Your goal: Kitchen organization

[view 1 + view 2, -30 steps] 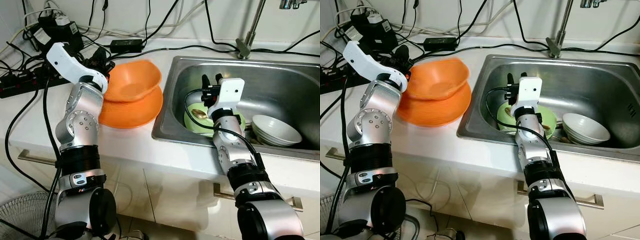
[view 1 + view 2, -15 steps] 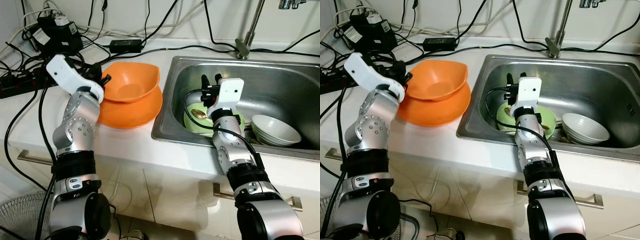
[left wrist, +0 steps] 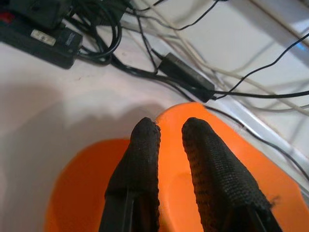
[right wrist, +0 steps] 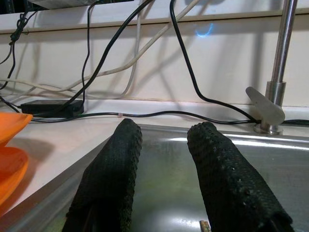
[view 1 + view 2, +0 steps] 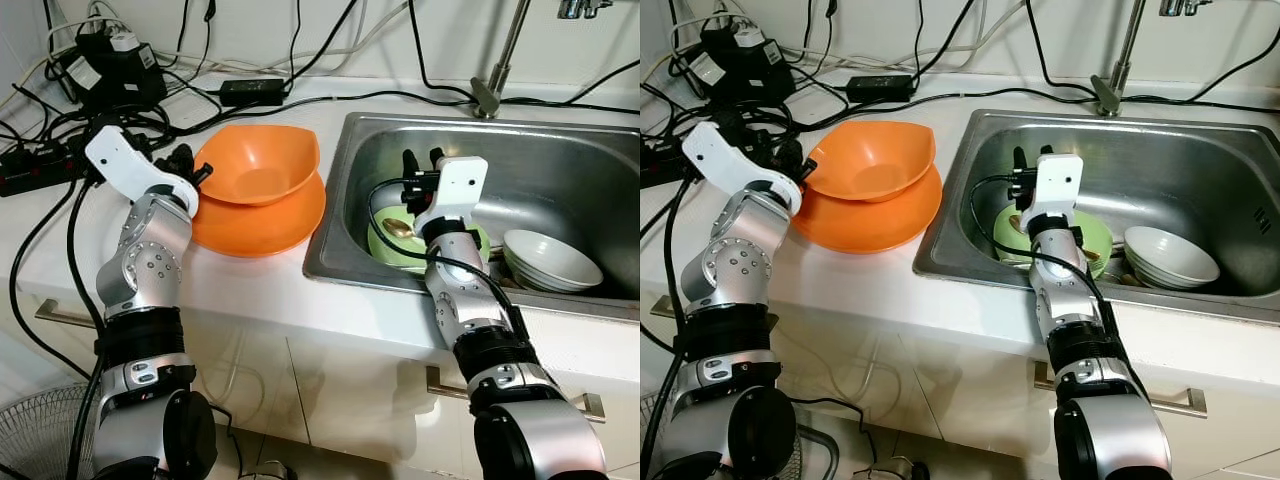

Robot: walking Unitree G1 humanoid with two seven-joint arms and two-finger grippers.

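Note:
An orange bowl [image 5: 262, 165] rests upright on a larger orange plate [image 5: 270, 228] on the white counter [image 5: 250, 285], just left of the sink. My left gripper [image 5: 188, 164] sits at the bowl's left rim; in the left wrist view its fingers [image 3: 140, 150] stand slightly open with nothing between them, the bowl [image 3: 212, 121] just beyond the tips. My right gripper [image 5: 422, 160] hovers open and empty in the steel sink [image 5: 335, 200], above a green bowl [image 5: 385, 248] that holds a gold spoon [image 5: 398, 228].
Stacked white bowls [image 5: 550, 262] lie in the sink to the right of the green bowl. The faucet [image 5: 495, 85] stands behind the sink. Power strips, adapters and tangled cables [image 5: 110, 70] crowd the counter's back left. A fan [image 5: 40, 440] stands on the floor at lower left.
The orange bowl, held tilted and raised a second ago, now sits on the plate. My left gripper has let go of it and drawn back to the left. The right arm has not moved.

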